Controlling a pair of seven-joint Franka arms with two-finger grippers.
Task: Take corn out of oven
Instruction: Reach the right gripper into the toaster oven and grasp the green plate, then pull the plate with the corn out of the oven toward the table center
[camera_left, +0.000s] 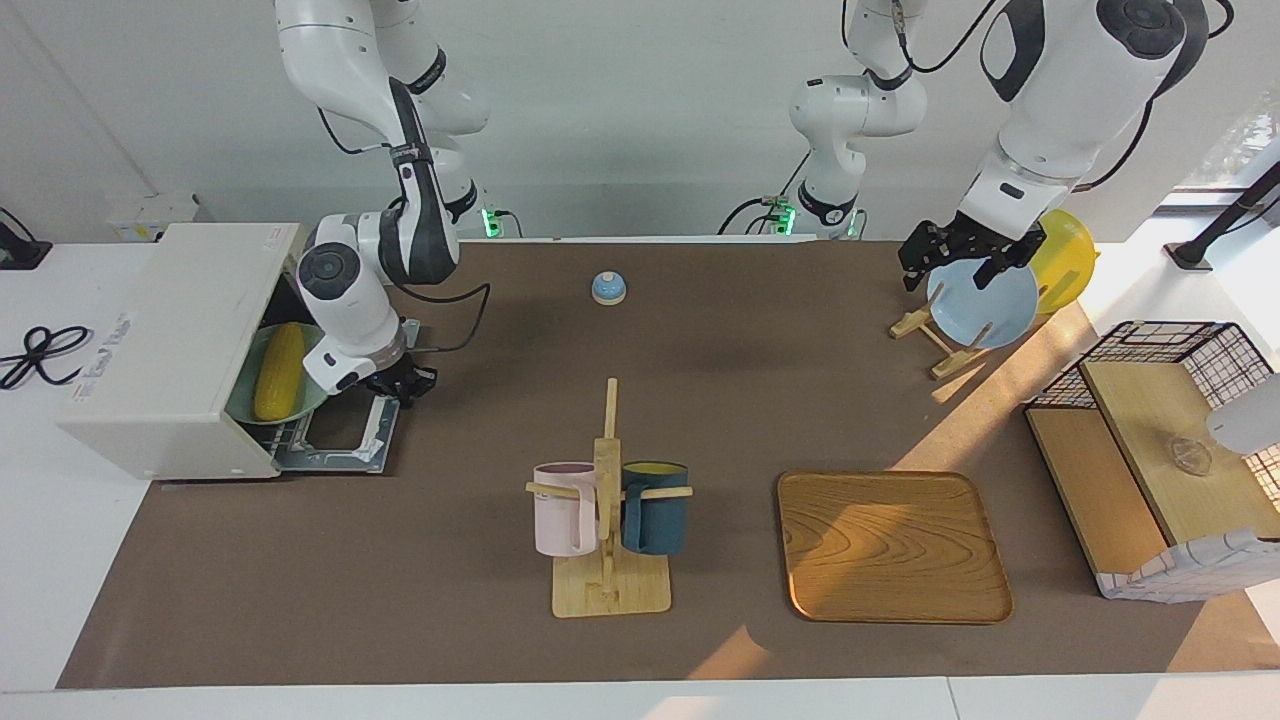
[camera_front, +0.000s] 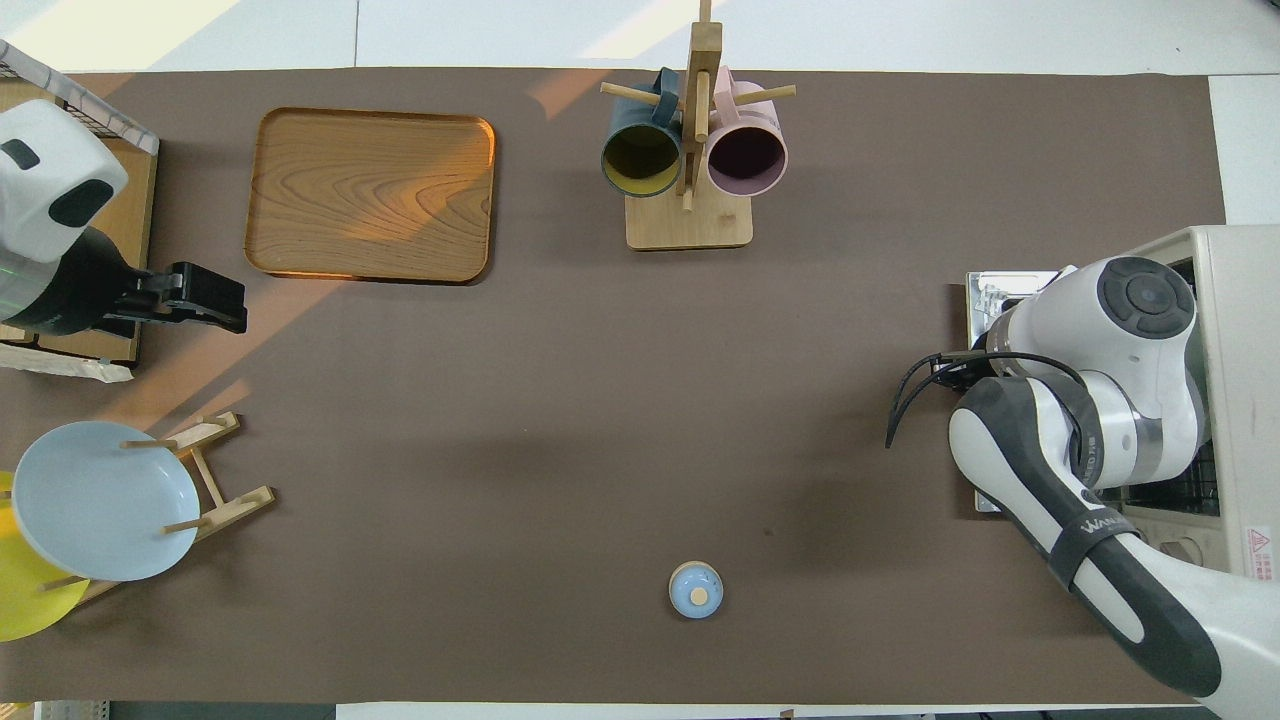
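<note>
The off-white oven (camera_left: 170, 340) stands at the right arm's end of the table, its top also showing in the overhead view (camera_front: 1235, 300). Its door (camera_left: 340, 435) lies folded down flat. Inside, the yellow corn (camera_left: 278, 371) rests on a pale green plate (camera_left: 308, 400) on the rack; the overhead view hides it under the oven top. My right gripper (camera_left: 403, 385) is shut on the handle at the door's outer edge. My left gripper (camera_left: 962, 264) waits open and empty in the air over the left arm's end of the table, by the plate rack.
A wooden mug rack (camera_left: 608, 500) with a pink and a dark blue mug stands mid-table, beside a wooden tray (camera_left: 893, 547). A small blue knob-topped piece (camera_left: 608, 288) lies near the robots. A blue plate (camera_left: 982, 303), a yellow plate (camera_left: 1065, 258) and a wire basket (camera_left: 1160, 450) crowd the left arm's end.
</note>
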